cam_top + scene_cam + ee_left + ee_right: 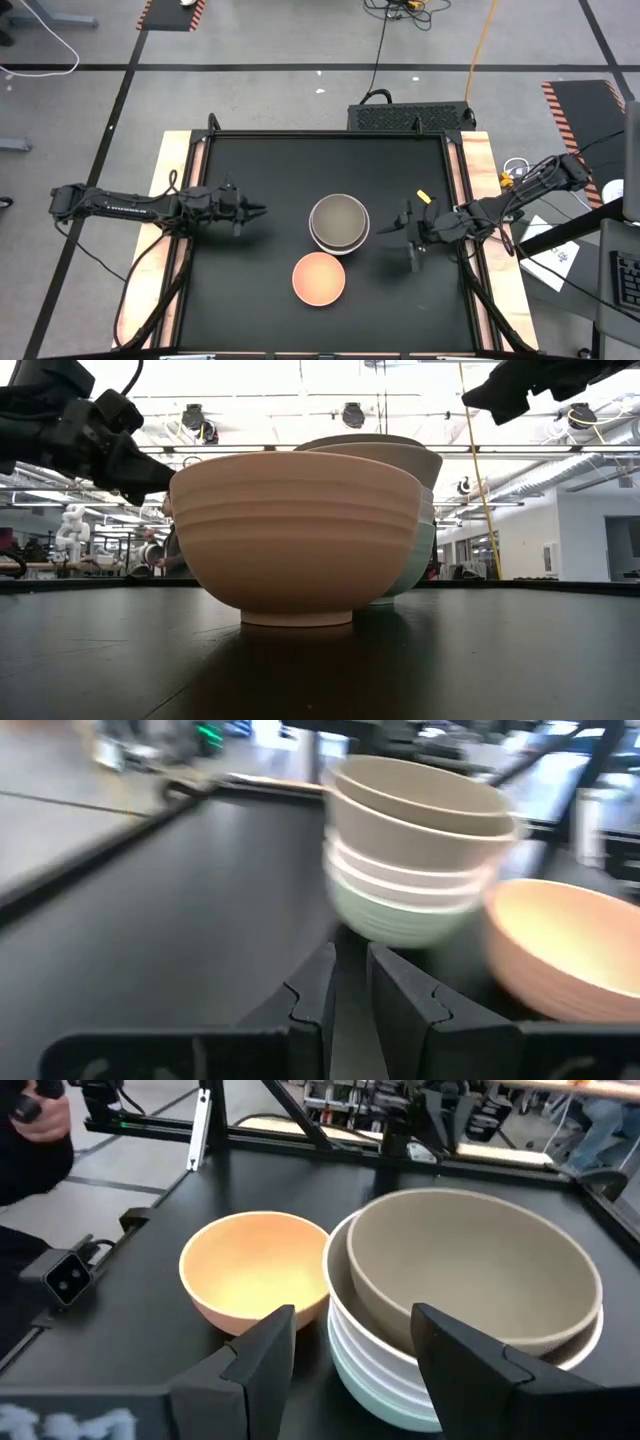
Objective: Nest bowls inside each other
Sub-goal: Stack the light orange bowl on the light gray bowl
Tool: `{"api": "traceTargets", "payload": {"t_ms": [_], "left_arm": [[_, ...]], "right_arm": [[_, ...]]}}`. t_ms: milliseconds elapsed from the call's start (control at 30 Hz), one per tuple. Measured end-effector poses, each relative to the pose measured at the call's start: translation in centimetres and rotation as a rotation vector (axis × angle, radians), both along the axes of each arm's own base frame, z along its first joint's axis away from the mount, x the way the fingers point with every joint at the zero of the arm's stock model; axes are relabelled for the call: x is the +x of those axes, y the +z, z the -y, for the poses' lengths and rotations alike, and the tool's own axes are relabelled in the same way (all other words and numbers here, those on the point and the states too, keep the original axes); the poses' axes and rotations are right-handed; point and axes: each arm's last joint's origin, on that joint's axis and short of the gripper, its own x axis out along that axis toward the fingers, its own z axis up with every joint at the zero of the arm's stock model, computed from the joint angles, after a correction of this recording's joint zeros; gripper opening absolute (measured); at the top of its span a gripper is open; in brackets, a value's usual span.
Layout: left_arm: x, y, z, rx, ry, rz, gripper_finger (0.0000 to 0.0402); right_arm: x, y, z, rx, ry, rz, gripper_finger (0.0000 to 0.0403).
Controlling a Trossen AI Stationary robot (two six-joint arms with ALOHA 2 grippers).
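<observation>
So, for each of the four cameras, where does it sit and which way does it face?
High view: above the table, looking straight down; shows both arms, left gripper, right gripper.
Low view: at table height, looking level at the peach bowl and the room behind; both arms show at the top corners.
Left wrist view: looks past its nearly shut fingers at the stack.
Right wrist view: looks between its open fingers down at the stack.
All four share the stack and the peach bowl.
</observation>
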Motion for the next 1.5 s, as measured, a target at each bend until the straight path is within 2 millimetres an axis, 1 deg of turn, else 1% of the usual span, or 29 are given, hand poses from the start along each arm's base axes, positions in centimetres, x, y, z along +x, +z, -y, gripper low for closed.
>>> {"api": "traceTargets", "payload": {"t_ms": [67, 200, 367, 500, 600, 700, 733, 867, 1000, 1100, 1167, 1267, 1400, 1500], "left_arm": [[0.0, -0.1, 0.2, -0.036, -0.046, -0.010, 0.0062], [0.0, -0.3, 0.4, -0.089, -0.057, -0.022, 0.0062], [0.0, -0.1, 0.7, -0.095, -0.076, -0.008, 0.0062], [0.0, -0.1, 0.7, -0.094, -0.082, -0.007, 0.0062], [0.0, -0.1, 0.7, -0.093, -0.082, -0.008, 0.0062], [0.0, -0.1, 0.7, -0.089, -0.083, -0.007, 0.0062], [0.0, -0.1, 0.7, -0.089, -0.082, -0.007, 0.0062], [0.0, -0.1, 0.7, -0.080, -0.084, -0.006, 0.0062], [0.0, -0.1, 0.7, -0.078, -0.085, -0.006, 0.0062], [0.0, -0.1, 0.8, -0.070, -0.101, -0.010, 0.0062], [0.0, -0.1, 0.9, -0.067, -0.137, -0.012, 0.0062], [0.0, -0.1, 0.9, -0.080, -0.145, -0.008, 0.0062], [0.0, 0.0, 0.6, -0.120, -0.037, 0.006, 0.0063], [0.0, 0.0, 0.6, -0.117, -0.029, 0.006, 0.0063]], "right_arm": [[0.0, -0.1, 0.0, 0.006, -0.004, -0.013, 0.0192], [-0.1, -0.2, 0.0, 0.002, -0.006, -0.019, 0.0192], [-0.1, -0.3, 0.1, -0.022, -0.001, -0.032, 0.0192], [-0.9, -0.9, 0.6, -0.082, -0.037, -0.114, 0.0192], [-1.9, -0.7, 1.1, -0.073, -0.066, -0.137, 0.0192], [-2.7, 0.1, 1.4, -0.018, -0.066, -0.055, 0.0192], [-3.0, 0.0, 1.5, -0.006, -0.062, -0.030, 0.0192], [-4.5, -1.0, 2.2, 0.033, -0.062, 0.056, 0.0192], [-5.8, -2.7, 2.8, 0.081, -0.062, 0.145, 0.0192], [-6.6, -3.6, 3.2, 0.100, -0.062, 0.188, 0.0192], [-7.1, -3.9, 3.4, 0.114, -0.062, 0.218, 0.0192], [-7.7, -4.3, 3.7, 0.139, -0.064, 0.262, 0.0192], [-8.3, -4.6, 4.0, 0.161, -0.064, 0.309, 0.0192], [-8.6, -5.0, 4.1, 0.156, -0.062, 0.328, 0.0192]]}}
